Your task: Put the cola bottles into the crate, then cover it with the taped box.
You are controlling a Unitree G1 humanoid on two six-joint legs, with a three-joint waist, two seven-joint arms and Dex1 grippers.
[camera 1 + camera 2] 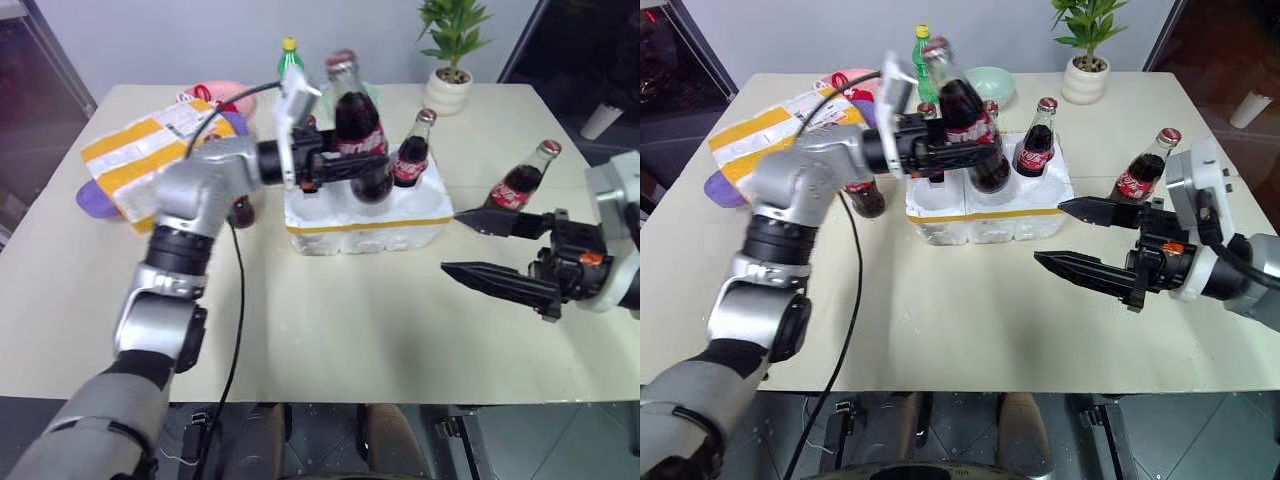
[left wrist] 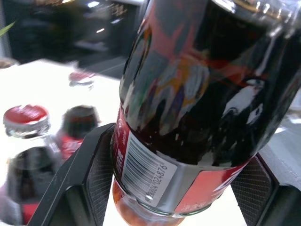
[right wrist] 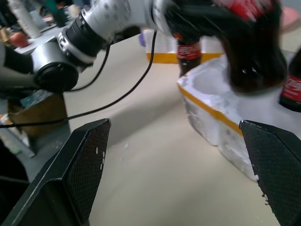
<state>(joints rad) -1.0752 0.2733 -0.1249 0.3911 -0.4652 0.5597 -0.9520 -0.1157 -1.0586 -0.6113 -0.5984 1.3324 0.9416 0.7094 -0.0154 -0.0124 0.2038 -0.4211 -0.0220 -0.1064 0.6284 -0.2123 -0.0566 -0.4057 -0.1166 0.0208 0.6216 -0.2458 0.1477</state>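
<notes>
Crate (image 1: 366,228): held some cola bottles (image 1: 412,150); left tool (image 1: 345,168) gripped another above it; right tool (image 1: 478,248) gaped, empty; taped box (image 1: 140,160) aside, uncovered.

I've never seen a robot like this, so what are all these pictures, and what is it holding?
It's a robot with two arms. Two pictures come from cameras in its head, looking down at a table. The other two come from small cameras on its wrists, looking along its black fingers.

The left gripper is shut on a cola bottle and holds it over a white foam crate, which already has other cola bottles in it. The left wrist picture shows the held bottle very close.

The right gripper is open, with nothing in it.

Also on the table: two more cola bottles beside the crate, a green bottle, a plant, and a big white box with yellow tape.
</notes>
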